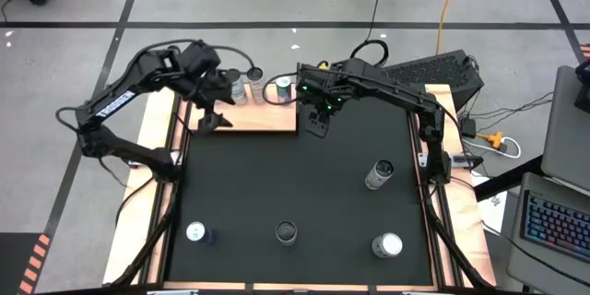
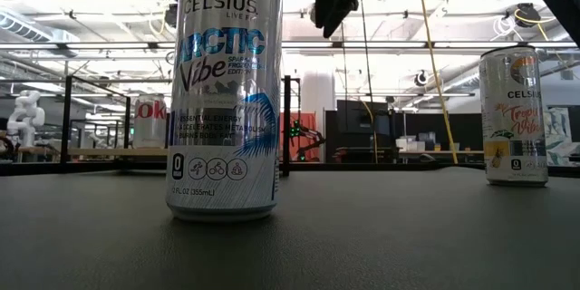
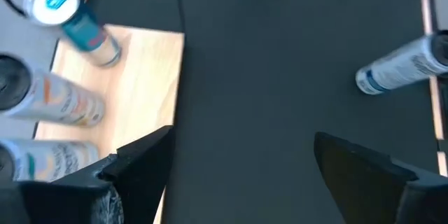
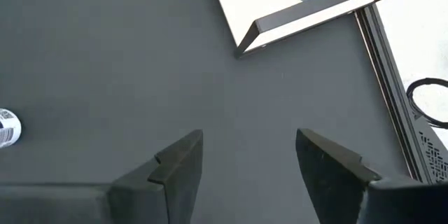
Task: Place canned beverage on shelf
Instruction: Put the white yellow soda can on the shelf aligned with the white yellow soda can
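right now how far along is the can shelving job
Partly done: three cans already stand on the shelf. Nothing is in hand; the left end effector and right end effector both hang open and empty beside the shelf. Left: four cans on the black mat.

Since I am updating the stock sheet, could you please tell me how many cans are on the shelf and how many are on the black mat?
Cans on the shelf: 3
Cans on the black mat: 4
Total: 7 cans
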You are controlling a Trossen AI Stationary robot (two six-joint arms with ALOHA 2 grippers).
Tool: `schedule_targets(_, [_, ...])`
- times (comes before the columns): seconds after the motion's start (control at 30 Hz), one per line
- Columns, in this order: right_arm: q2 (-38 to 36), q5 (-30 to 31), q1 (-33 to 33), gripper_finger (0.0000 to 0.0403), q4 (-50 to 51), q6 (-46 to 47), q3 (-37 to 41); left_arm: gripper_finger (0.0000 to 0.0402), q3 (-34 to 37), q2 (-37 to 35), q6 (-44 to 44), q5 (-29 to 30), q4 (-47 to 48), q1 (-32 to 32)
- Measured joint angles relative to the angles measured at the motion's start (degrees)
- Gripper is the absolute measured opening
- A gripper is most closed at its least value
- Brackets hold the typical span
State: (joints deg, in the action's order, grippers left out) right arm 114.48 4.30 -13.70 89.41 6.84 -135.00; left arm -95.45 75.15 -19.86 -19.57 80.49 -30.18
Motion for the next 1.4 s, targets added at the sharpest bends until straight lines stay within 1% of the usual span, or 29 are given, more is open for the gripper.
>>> schedule_targets(0.2, [0.0,-0.1,1.1,0.0212,0.6,2.7,0.0,0.0345,0.0,-2.4,0.1,0.1,0.1,4.4])
schedule_targets(0.33, [0.0,-0.1,2.5,0.0212,0.6,7.7,0.0,0.0345,0.0,-3.0,0.0,0.6,0.8,5.8])
schedule_targets(0.43, [-0.3,-2.9,4.1,0.0212,0.6,10.9,0.0,0.0345,0.0,-3.0,0.0,1.7,1.9,6.4])
schedule_targets(0.6, [-0.5,-3.0,8.4,0.0212,0.6,15.2,0.0,0.0345,1.4,-3.1,0.1,5.5,2.5,7.3])
schedule_targets(0.83, [-0.4,-2.5,15.3,0.0212,0.6,19.7,0.0,0.0345,5.7,-4.9,0.1,5.8,2.5,8.3])
schedule_targets(0.93, [-0.4,0.4,18.3,0.0212,0.6,22.3,0.0,0.0345,7.0,-5.3,0.6,5.8,2.1,8.6])
schedule_targets(1.0, [-0.4,3.2,20.2,0.0212,0.6,25.0,0.0,0.0345,7.3,-5.4,1.5,5.8,2.0,8.7])
schedule_targets(1.07, [-0.4,4.8,22.4,0.0212,0.6,28.2,0.0,0.0345,7.6,-5.3,1.6,5.8,2.0,8.9])
schedule_targets(1.4, [-0.4,4.9,32.6,0.0212,0.6,45.3,0.0,0.0345,7.7,-6.0,2.4,5.8,2.2,11.1])
